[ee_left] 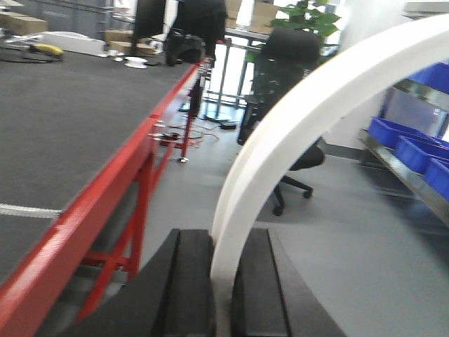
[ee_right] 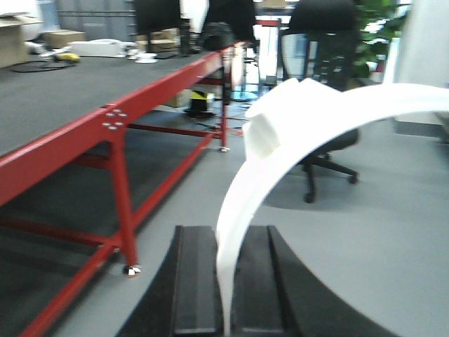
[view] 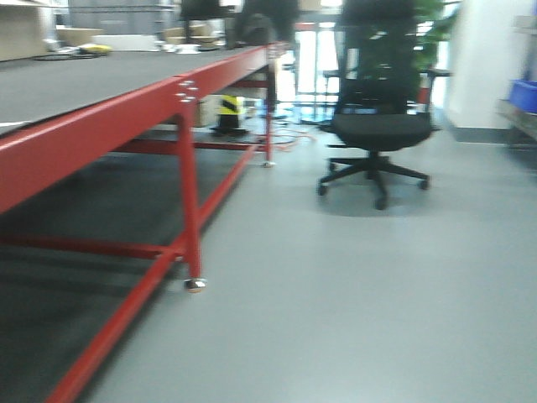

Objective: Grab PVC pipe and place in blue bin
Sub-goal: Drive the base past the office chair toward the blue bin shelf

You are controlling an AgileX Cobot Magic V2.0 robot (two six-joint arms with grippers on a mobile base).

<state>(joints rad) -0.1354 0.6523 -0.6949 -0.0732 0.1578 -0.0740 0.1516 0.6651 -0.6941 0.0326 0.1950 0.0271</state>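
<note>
My left gripper (ee_left: 223,281) is shut on the rim of a white curved PVC pipe piece (ee_left: 309,112), which arcs up and to the right across the left wrist view. My right gripper (ee_right: 224,281) is shut on the edge of another white curved PVC pipe piece (ee_right: 280,140), which arcs up and right in the right wrist view. Blue bins (ee_left: 414,144) stand on a shelf at the right wall; one also shows in the front view (view: 523,94). Neither gripper appears in the front view.
A long red-framed table (view: 180,92) with a dark top runs along the left. A black office chair (view: 377,117) stands on the grey floor ahead. Cables and a yellow-black object (view: 228,109) lie under the table's far end.
</note>
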